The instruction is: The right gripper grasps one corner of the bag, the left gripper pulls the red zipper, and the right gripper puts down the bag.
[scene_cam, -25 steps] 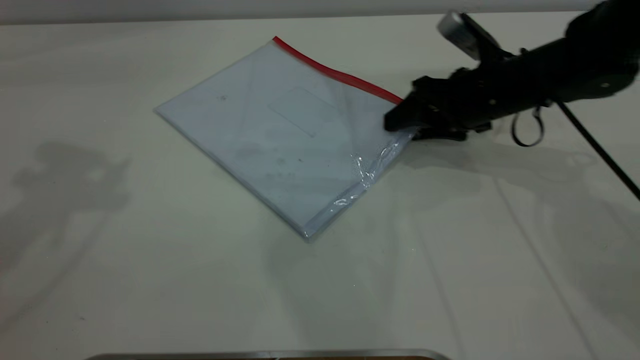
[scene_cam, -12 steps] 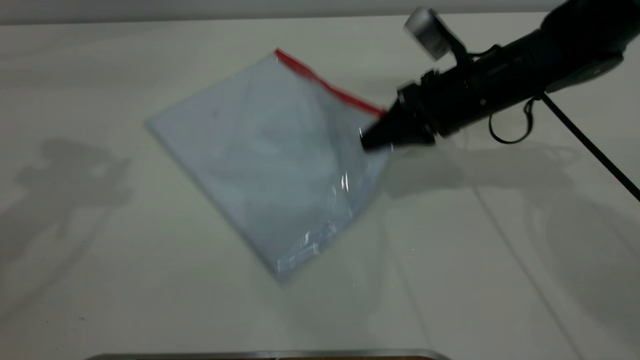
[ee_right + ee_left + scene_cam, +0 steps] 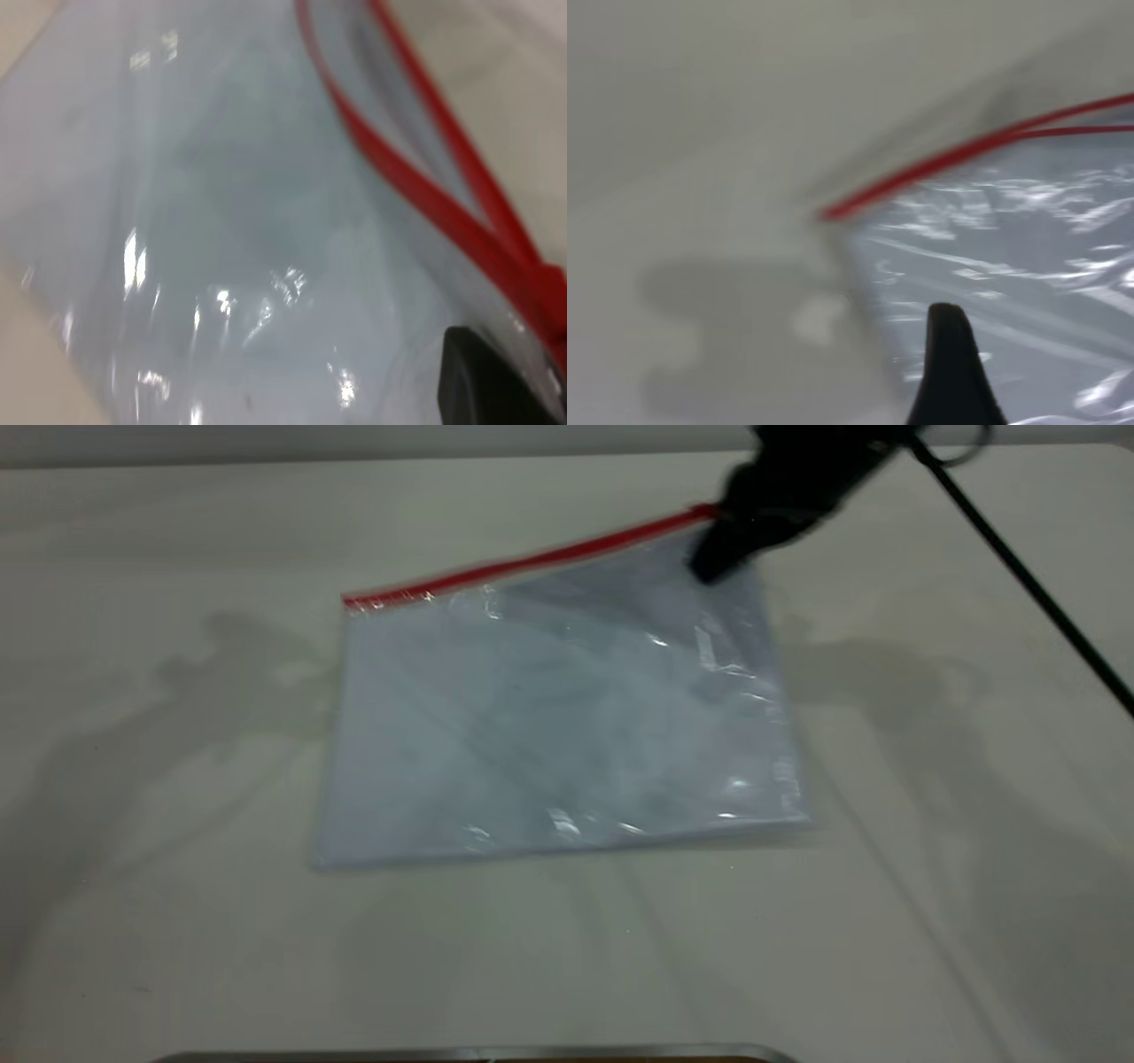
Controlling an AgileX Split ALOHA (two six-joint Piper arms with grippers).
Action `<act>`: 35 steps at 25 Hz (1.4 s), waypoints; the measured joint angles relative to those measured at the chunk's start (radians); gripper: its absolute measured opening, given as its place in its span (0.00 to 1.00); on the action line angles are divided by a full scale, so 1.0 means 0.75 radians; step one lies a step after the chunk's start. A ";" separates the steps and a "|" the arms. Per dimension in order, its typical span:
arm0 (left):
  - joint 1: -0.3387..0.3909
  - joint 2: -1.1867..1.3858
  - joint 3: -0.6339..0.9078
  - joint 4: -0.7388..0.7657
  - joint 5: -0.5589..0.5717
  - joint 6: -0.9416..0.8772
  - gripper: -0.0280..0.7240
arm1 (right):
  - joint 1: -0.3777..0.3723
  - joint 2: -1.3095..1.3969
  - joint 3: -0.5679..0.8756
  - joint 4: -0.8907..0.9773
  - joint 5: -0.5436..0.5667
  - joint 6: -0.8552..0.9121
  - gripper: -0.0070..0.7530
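Clear plastic hangs from the right gripper (image 3: 709,567), whose jaws are pinched shut on the far right corner (image 3: 719,522) of the bag (image 3: 558,717). That corner is raised while the near edge rests on the table (image 3: 177,957). The red zipper (image 3: 532,562) runs left along the far edge (its two tracks look parted in the right wrist view). Only one fingertip of the left gripper (image 3: 950,372) shows, so its opening cannot be told. A firm, taut hold would best help the pull.
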 joint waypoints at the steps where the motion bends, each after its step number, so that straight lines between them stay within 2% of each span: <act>1: -0.022 0.059 -0.064 0.000 0.036 0.024 0.79 | 0.028 0.000 -0.001 0.012 -0.004 -0.005 0.05; 5: -0.096 0.285 -0.315 -0.019 0.217 0.191 0.79 | 0.108 0.000 -0.001 0.018 -0.033 -0.019 0.05; 10: -0.141 0.519 -0.585 -0.144 0.509 0.430 0.79 | 0.118 0.000 -0.001 0.036 -0.049 -0.025 0.05; 14: -0.161 0.635 -0.723 -0.261 0.665 0.622 0.79 | 0.118 0.000 -0.001 0.066 -0.029 -0.058 0.05; 20: -0.182 0.727 -0.818 -0.421 0.748 0.788 0.79 | 0.118 0.000 -0.001 0.174 0.082 -0.176 0.05; 30: -0.230 0.758 -0.824 -0.452 0.786 0.835 0.79 | 0.118 0.000 -0.001 0.290 0.175 -0.288 0.05; 32: -0.229 0.762 -0.825 -0.459 0.792 0.836 0.77 | 0.118 0.000 -0.001 0.289 0.176 -0.289 0.05; 35: -0.227 0.766 -0.825 -0.465 0.807 0.836 0.68 | 0.118 0.000 -0.001 0.287 0.176 -0.289 0.05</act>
